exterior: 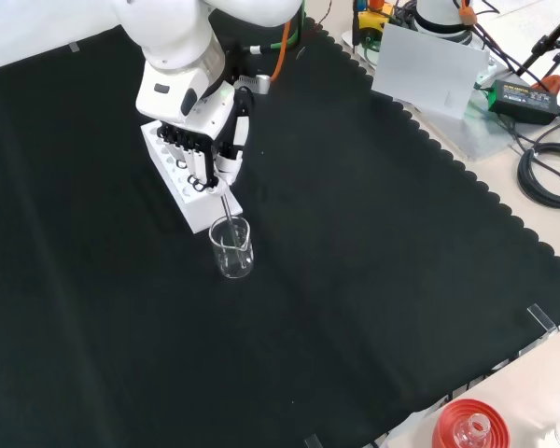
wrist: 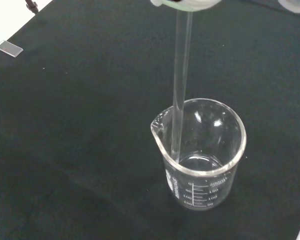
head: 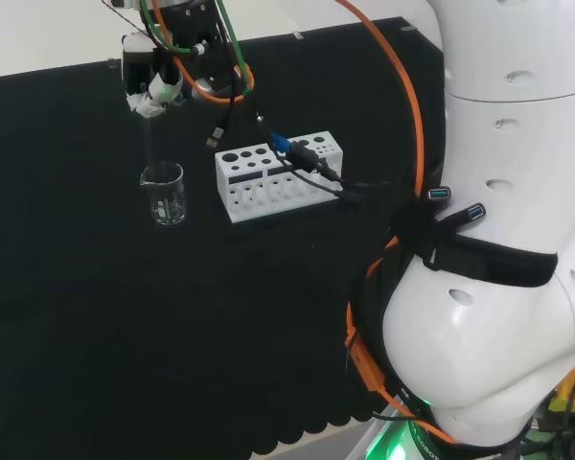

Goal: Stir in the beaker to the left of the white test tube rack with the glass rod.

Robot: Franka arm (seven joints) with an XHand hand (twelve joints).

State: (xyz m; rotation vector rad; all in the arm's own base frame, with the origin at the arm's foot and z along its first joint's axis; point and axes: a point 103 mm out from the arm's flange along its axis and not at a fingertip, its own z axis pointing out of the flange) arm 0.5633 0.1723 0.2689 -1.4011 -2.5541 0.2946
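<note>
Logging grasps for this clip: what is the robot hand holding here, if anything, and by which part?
The robot hand holds the glass rod by its upper end; the lower end reaches down inside the beaker.

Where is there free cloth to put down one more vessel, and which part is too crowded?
Free: the wide black cloth to the right of the beaker in the front view, up to the scalloped edge, and the stretch nearer the camera. Crowded: around the beaker, where the white test tube rack stands close behind it and the hand holds the glass rod inside it.
</note>
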